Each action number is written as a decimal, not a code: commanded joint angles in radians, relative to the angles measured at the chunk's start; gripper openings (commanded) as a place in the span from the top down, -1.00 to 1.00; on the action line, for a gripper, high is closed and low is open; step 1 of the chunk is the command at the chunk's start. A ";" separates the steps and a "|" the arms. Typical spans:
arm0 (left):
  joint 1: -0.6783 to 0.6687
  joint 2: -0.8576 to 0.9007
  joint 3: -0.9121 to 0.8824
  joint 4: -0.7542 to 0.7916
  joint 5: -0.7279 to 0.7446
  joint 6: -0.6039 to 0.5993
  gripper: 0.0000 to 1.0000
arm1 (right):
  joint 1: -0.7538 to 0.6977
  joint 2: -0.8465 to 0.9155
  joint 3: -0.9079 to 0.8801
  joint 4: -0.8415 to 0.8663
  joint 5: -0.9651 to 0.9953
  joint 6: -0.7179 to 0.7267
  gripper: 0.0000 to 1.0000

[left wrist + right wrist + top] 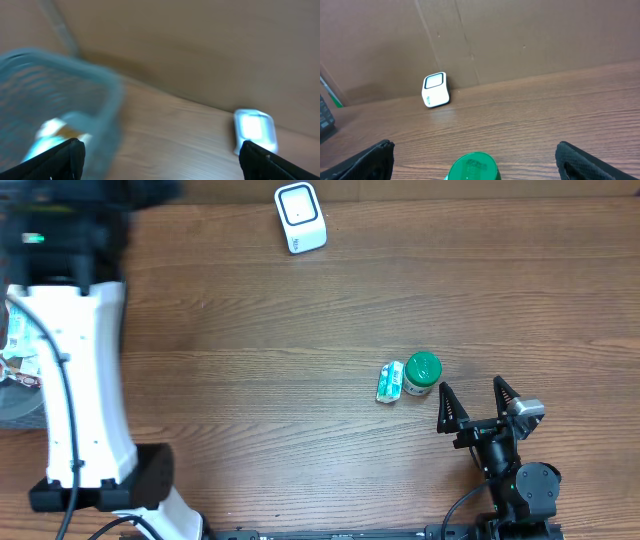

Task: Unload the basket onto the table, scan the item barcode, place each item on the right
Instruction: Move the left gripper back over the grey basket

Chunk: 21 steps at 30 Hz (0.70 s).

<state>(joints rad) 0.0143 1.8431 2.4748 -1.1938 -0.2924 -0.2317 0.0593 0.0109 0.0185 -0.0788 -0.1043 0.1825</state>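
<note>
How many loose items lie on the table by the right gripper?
2: a green-capped bottle just ahead of the right gripper, and a small packet beside the bottle. The basket may hide more.

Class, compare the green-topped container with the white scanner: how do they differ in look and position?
The container has a round green top; the scanner is a white rounded box with a dark-rimmed window. The container sits close to the right gripper; the scanner sits at the far edge of the table, by the cardboard wall. Both rest on the table, unheld.
</note>
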 commanded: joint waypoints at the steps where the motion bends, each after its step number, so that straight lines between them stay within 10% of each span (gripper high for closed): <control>1: 0.149 0.018 0.006 -0.015 0.100 0.014 -0.99 | -0.005 -0.008 -0.010 0.004 0.006 0.000 -1.00; 21: 0.479 0.386 0.006 -0.180 0.293 0.169 -1.00 | -0.005 -0.008 -0.010 0.004 0.006 0.000 -1.00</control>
<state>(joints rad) 0.4808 2.1780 2.4748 -1.3602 -0.0223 -0.1596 0.0593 0.0109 0.0185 -0.0788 -0.1040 0.1829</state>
